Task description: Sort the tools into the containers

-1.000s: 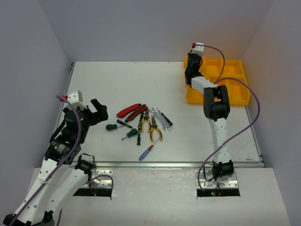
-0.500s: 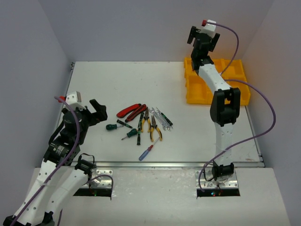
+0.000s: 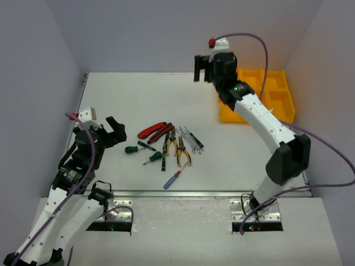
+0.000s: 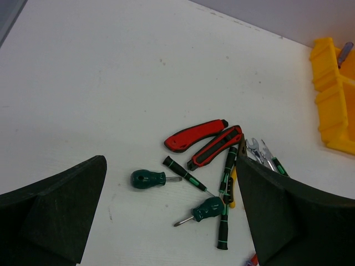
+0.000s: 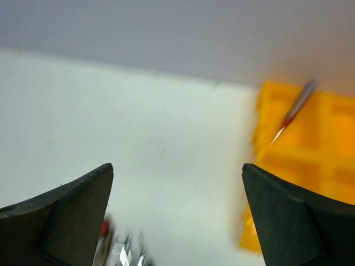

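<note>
From above, the left gripper (image 3: 117, 132) hangs spread and empty at the near left, just left of the tools (image 3: 168, 145) heaped in the middle of the table (image 3: 166, 94). The right gripper (image 3: 202, 67) is raised with its fingers parted, left of the yellow tray (image 3: 288, 94) at the far right. The left wrist view shows wide-apart fingers (image 4: 61, 205) framing red-handled cutters (image 4: 195, 136), green screwdrivers (image 4: 148, 178) and wrenches (image 4: 258, 155). The right wrist view is blurred and shows parted fingers (image 5: 61, 210) holding nothing. One slim tool (image 5: 294, 113) leans in the tray's far-left compartment.

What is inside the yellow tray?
One thin tool with a red part leans in a corner compartment of the yellow tray; too blurry to name. From above, the right arm covers the left compartments; the others look empty.
</note>
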`<state>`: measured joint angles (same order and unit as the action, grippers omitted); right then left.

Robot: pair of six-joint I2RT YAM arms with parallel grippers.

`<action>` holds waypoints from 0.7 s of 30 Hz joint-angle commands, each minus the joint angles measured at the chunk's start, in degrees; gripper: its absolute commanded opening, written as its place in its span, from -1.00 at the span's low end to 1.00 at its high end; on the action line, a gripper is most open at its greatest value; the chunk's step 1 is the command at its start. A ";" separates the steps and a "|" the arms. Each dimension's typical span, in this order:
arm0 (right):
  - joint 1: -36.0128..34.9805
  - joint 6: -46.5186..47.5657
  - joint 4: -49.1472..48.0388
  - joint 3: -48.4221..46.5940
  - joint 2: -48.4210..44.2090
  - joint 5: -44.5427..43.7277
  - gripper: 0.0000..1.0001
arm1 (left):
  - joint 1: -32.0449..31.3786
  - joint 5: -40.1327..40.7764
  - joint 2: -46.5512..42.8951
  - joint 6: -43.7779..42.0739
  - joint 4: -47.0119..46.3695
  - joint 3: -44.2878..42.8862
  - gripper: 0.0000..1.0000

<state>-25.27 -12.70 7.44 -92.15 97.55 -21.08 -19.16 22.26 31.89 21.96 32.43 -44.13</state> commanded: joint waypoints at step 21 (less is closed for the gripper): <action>-40.84 -85.84 54.85 14.28 0.84 -16.96 0.98 | -0.44 1.39 1.61 0.19 -1.82 -0.37 1.00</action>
<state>-61.31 -70.93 45.26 -73.51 94.95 -31.61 -19.16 23.12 33.06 21.96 32.42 -44.14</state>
